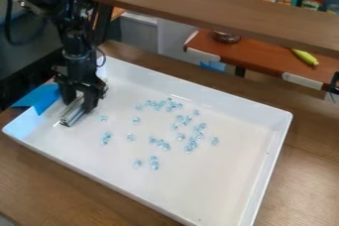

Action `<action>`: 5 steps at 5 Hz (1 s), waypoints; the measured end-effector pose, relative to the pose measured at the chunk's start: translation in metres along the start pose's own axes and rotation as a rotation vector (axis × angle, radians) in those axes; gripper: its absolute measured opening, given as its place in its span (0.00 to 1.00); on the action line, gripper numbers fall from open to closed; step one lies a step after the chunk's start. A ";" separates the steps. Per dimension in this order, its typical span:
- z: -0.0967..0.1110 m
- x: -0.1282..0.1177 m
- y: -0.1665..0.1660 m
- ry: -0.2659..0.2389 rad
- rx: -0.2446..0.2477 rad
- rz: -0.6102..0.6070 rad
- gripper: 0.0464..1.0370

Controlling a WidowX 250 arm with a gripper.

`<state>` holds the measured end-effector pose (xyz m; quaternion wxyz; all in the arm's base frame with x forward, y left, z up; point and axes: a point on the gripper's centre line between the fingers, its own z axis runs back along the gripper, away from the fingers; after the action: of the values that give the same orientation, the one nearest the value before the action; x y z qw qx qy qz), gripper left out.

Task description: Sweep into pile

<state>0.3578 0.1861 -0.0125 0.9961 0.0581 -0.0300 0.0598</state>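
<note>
The black gripper (78, 100) hangs over the left end of the white tray (198, 200), shut on a metallic, silvery bar-like tool (73, 112) held low near the tray floor. Clear light-blue beads lie scattered over the tray's middle, to the right of the tool. Several form a loose band (159, 104) toward the back, and others make a cluster (192, 144) right of centre. Small groups sit nearer the front (154, 162) and close to the tool (106, 138).
Blue tape (41, 98) lies over the tray's left corner. A wooden shelf (212, 9) spans above the back of the table (305, 170). Behind it stands a reddish-brown surface (258, 54) with a yellow-green toy vegetable (305, 57).
</note>
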 end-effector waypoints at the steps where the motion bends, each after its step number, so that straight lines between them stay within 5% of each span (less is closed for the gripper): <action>1: -0.001 -0.001 -0.002 0.004 -0.002 -0.013 0.36; 5: -0.002 -0.027 -0.034 0.055 -0.076 -0.102 0.34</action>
<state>0.3354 0.1494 -0.0204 0.9998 0.0202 -0.0019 0.0091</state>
